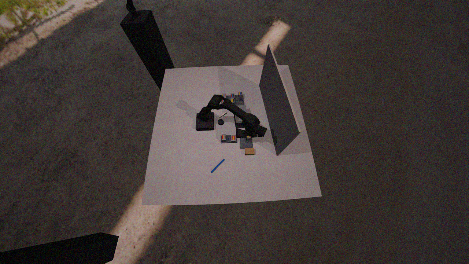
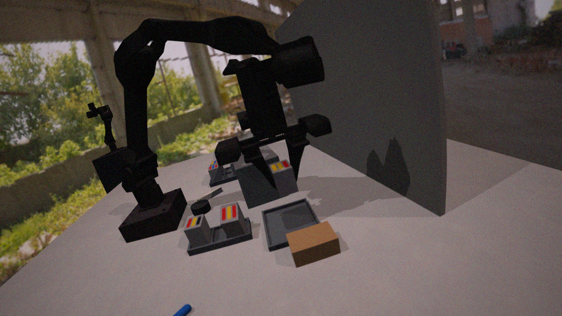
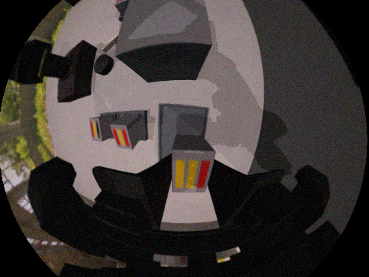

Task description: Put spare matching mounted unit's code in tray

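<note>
My gripper (image 2: 285, 182) (image 3: 188, 157) is shut on a grey spare (image 1: 248, 137) (image 2: 285, 181) (image 3: 192, 171) with yellow, yellow and red stripes on top. It holds the spare upright above the table, around the far end of the tray. The shallow dark tray (image 1: 246, 144) (image 2: 277, 228) (image 3: 166, 127) is empty, with a shadow on its floor. Left of it, a rack (image 2: 220, 240) (image 3: 143, 127) holds a red-yellow-black spare (image 2: 198, 232) (image 3: 95, 128) and a red-yellow-red spare (image 2: 232, 219) (image 3: 122, 136). I cannot make out the mounted unit or its back code.
A large grey box (image 2: 255, 188) (image 3: 165, 58) stands just behind the tray. An orange-brown block (image 1: 249, 151) (image 2: 314, 243) is at its front. A tall panel (image 1: 278, 111) (image 2: 377, 98) stands right. A black disc (image 1: 220, 122) (image 2: 200, 206) lies near the arm base. A blue stick (image 1: 217, 165) lies in front.
</note>
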Tool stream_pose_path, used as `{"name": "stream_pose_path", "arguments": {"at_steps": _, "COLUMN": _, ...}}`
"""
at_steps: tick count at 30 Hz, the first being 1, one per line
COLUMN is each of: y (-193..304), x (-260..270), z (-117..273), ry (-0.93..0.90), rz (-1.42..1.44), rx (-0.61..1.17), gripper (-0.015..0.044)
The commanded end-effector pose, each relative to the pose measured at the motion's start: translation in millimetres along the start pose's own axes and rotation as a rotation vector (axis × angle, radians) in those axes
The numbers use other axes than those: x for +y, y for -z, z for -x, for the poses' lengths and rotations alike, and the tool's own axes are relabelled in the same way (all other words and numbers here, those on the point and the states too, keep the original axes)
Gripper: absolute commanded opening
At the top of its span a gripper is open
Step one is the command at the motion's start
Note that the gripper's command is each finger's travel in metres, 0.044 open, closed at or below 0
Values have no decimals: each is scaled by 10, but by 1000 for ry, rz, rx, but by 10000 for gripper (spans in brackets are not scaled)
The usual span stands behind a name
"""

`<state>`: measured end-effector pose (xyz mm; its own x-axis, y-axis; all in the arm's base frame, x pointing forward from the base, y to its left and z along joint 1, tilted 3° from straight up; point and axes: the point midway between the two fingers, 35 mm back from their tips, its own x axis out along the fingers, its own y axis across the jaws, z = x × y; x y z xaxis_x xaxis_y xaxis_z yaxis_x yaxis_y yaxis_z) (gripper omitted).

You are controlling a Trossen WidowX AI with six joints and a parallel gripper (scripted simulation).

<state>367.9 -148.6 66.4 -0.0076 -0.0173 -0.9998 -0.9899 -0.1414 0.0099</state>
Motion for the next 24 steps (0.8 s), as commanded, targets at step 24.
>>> {"name": "stream_pose_path", "arguments": {"at_steps": 24, "y": -5, "x": 31, "z": -235, "ry": -6, "rz": 3, "rx": 2, "gripper": 0}}
